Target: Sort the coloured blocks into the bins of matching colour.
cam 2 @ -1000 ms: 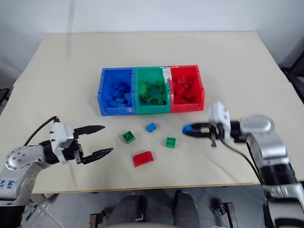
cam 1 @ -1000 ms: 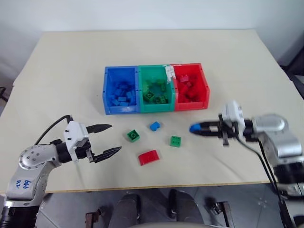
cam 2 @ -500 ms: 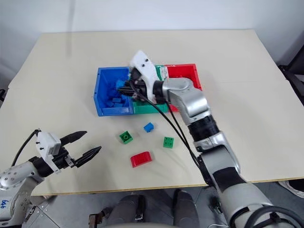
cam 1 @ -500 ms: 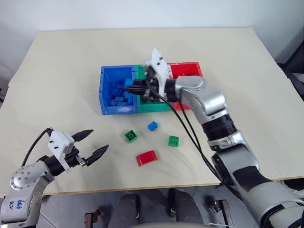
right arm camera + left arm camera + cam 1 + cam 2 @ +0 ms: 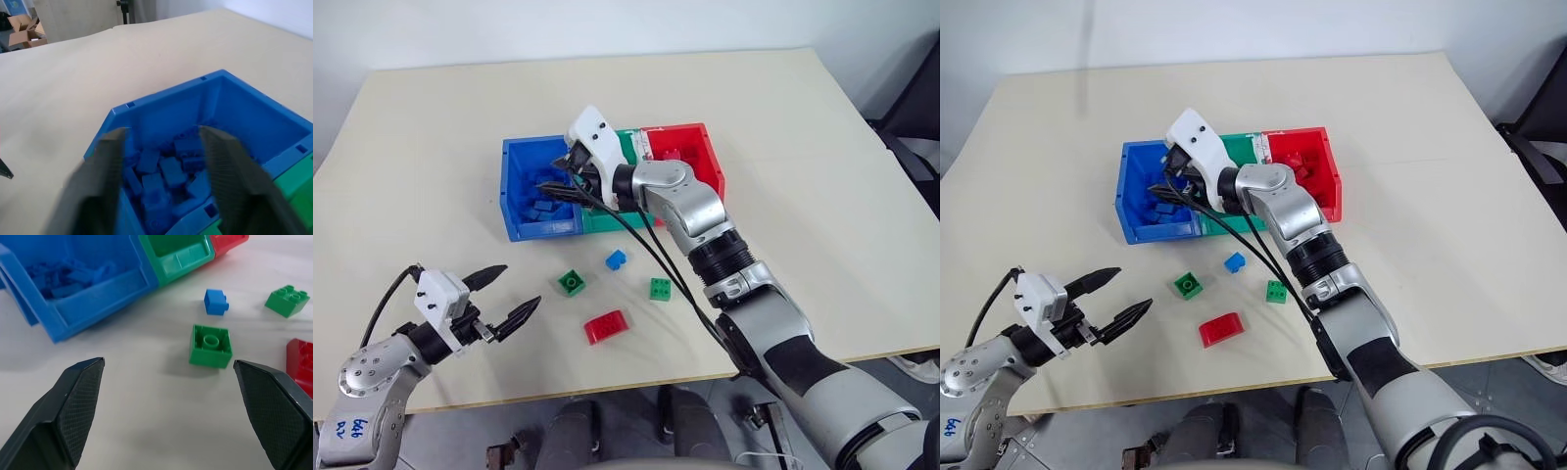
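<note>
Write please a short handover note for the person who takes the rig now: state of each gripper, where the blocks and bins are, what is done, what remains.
Right gripper: open, empty, above the blue bin.
Left gripper: open, empty, over the table's near left part, short of the loose blocks.
The blue bin, green bin and red bin stand joined in a row at mid-table, each with blocks inside.
Loose in front of the bins: one blue block, two green blocks, one red block.
Done: many blocks sorted.
Left: these four blocks go to matching bins.
</note>
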You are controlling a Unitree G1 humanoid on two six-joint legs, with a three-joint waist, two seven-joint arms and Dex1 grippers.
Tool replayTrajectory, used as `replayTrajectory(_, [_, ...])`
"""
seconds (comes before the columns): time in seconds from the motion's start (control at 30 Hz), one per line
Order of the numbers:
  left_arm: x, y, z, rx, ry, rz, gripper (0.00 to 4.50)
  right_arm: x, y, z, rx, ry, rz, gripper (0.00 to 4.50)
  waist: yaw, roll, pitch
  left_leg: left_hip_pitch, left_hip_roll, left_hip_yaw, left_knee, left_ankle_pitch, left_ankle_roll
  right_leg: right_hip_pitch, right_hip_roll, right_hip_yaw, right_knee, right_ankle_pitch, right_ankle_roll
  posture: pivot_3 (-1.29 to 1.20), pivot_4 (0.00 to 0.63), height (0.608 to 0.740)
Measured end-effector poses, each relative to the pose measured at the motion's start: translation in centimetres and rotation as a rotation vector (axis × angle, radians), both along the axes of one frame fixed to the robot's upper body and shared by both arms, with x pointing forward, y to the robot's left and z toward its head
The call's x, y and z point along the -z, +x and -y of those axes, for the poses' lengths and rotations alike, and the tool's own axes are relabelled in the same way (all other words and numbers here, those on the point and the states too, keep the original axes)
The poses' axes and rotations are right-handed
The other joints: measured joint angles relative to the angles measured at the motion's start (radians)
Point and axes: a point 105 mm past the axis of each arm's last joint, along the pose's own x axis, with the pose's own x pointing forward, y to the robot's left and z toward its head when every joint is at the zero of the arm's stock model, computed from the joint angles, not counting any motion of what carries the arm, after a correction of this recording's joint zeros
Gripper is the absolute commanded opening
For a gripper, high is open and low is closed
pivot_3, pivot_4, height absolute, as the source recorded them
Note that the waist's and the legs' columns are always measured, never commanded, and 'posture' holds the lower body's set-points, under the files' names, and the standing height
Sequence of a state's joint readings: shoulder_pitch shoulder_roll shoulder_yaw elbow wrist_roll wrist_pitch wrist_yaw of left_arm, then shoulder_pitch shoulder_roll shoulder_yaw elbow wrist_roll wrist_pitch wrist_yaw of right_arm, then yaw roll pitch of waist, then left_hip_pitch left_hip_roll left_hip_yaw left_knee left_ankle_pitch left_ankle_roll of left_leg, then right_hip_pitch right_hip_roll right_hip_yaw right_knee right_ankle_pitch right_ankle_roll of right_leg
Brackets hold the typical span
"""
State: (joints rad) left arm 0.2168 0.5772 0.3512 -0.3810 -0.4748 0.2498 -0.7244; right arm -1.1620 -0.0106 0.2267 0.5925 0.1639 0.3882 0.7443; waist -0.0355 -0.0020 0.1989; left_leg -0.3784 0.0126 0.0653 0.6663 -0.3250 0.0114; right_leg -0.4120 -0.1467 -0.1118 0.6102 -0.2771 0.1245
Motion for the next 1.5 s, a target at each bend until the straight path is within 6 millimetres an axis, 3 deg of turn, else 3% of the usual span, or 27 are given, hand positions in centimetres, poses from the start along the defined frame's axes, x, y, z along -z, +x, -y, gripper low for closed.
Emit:
replayTrajectory(0.1, [-0.2,0.3,0.6,0.028,-0.004,0.009,4.5,-0.3,0.0,0.5,-0.011,-0.002,0.023,4.48,0.001,0.0,0.0,0.0,0.0,0.0,0.0,0.0,0.0,0.0,0.0,0.001,0.0,0.0,0.0,0.0,0.15,0.74])
replayTrajectory(0.17, [-0.2,0.4,1.0,0.046,-0.008,0.009,4.5,-0.6,0.0,1.6,-0.018,-0.003,0.046,4.48,0.006,0.0,0.0,0.0,0.0,0.0,0.0,0.0,0.0,0.0,-0.001,0.001,0.0,0.0,0.0,0.0,0.15,0.74])
replayTrajectory(0.23, [-0.4,0.7,1.6,0.072,-0.012,0.015,4.5,-0.5,-0.3,3.8,-0.033,-0.003,0.092,4.48,0.013,-0.002,-0.001,0.0,-0.001,-0.001,0.001,-0.001,0.002,0.001,-0.001,0.001,0.0,0.0,0.0,0.0,0.15,0.74])
replayTrajectory(0.33, [-0.7,1.1,2.2,0.107,-0.015,0.023,4.5,1.1,-0.5,7.5,-0.018,-0.013,0.096,4.48,0.009,-0.002,-0.001,0.0,-0.002,0.001,0.001,-0.002,0.003,0.001,-0.002,0.001,-0.001,0.0,0.001,0.0,0.15,0.74])
replayTrajectory(0.47, [-0.9,2.2,2.5,0.145,-0.016,0.022,4.5,4.4,-3.0,13.7,-0.039,-0.029,0.117,4.48,0.011,-0.002,-0.001,0.0,-0.002,0.003,0.0,-0.002,0.003,0.0,-0.001,0.001,-0.003,0.0,0.001,0.0,0.15,0.74])
replayTrajectory(0.6, [-0.9,2.9,2.8,0.175,-0.022,0.02,4.5,6.3,-5.9,19.1,-0.008,-0.004,0.114,4.48,0.008,-0.002,-0.001,0.001,-0.001,0.005,0.0,-0.002,0.003,0.001,-0.001,0.001,-0.003,0.001,0.001,0.0,0.15,0.74])
replayTrajectory(0.87, [-1.0,2.7,3.9,0.289,0.01,-0.009,4.5,8.9,-10.3,27.3,0.208,-0.019,0.05,4.48,0.024,-0.002,-0.001,0.005,0.0,0.007,0.002,-0.002,0.003,0.004,-0.001,0.004,-0.002,0.001,0.001,0.0,0.15,0.74])
replayTrajectory(0.97, [-1.2,2.7,3.5,0.317,0.038,-0.023,4.5,9.1,-11.1,29.0,0.254,-0.048,0.065,4.48,0.027,-0.002,-0.001,0.007,0.0,0.009,0.001,-0.002,0.003,0.004,-0.001,0.006,-0.001,0.001,0.001,0.0,0.15,0.74])
replayTrajectory(1.1, [-1.4,2.8,3.2,0.327,0.052,-0.022,4.5,9.2,-11.0,29.9,0.27,-0.083,0.096,4.48,0.031,-0.002,-0.001,0.008,0.001,0.011,0.002,-0.002,0.003,0.004,-0.001,0.006,-0.001,0.002,0.001,0.0,0.15,0.74])
replayTrajectory(1.2, [-1.5,2.7,3.0,0.327,0.057,-0.019,4.5,8.4,-10.1,29.0,0.245,-0.064,0.113,4.48,0.031,-0.002,-0.001,0.008,0.001,0.011,0.002,-0.002,0.003,0.003,-0.001,0.007,0.0,0.002,0.001,0.0,0.15,0.74])
replayTrajectory(1.5, [-0.5,1.9,2.0,0.261,0.05,-0.05,4.5,6.1,-7.2,19.0,-0.065,-0.082,0.018,4.48,0.031,-0.002,-0.001,0.007,0.002,0.011,0.002,-0.002,0.003,0.002,-0.001,0.007,0.0,0.002,0.0,0.0,0.15,0.74])
